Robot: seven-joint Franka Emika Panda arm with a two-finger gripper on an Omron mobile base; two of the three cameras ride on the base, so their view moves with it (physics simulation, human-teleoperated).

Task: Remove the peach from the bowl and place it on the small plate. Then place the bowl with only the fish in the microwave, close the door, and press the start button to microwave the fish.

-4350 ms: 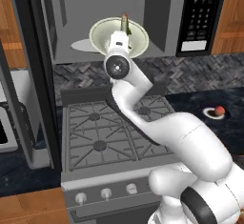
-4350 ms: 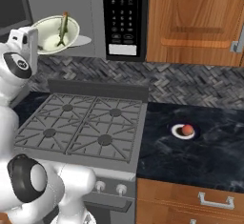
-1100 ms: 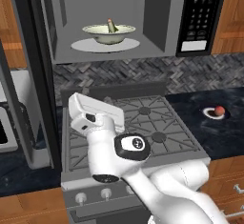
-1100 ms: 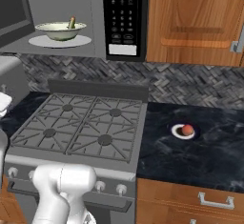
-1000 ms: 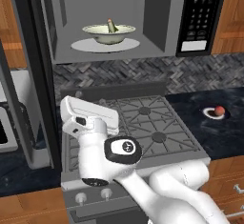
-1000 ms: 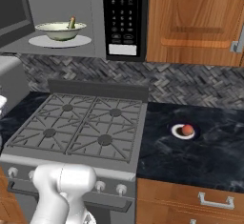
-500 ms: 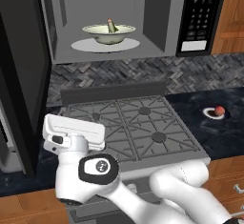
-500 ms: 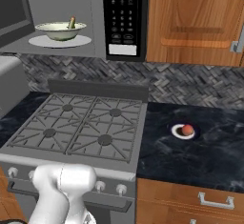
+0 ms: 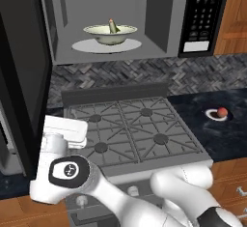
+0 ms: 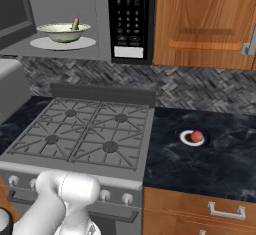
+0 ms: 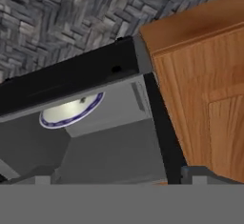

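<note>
The cream bowl (image 9: 110, 32) (image 10: 63, 31) rests on the grey turntable disc (image 9: 103, 46) inside the open microwave (image 9: 159, 8), and the fish (image 9: 112, 25) (image 10: 76, 24) stands up out of it. On the dark counter at the right, the peach (image 9: 222, 112) (image 10: 196, 136) lies on the small plate (image 9: 215, 114) (image 10: 190, 138). The door (image 9: 19, 76) hangs open at the left. My white hand (image 9: 64, 130) is low beside that door, far below the bowl. My gripper (image 11: 119, 178) is open and holds nothing; it looks up at the microwave's underside.
A gas stove (image 9: 130, 129) (image 10: 80, 134) lies under the microwave, with a herringbone backsplash (image 10: 200, 86) behind. The black keypad panel (image 9: 202, 18) (image 10: 127, 14) is on the microwave's right side. A wooden cabinet (image 10: 200, 24) hangs right of it. My arm (image 10: 60, 199) fills the lower left.
The bowl, earlier held up at the microwave opening, now sits on the turntable. Over the last second my hand has shifted slightly left, beside the door.
</note>
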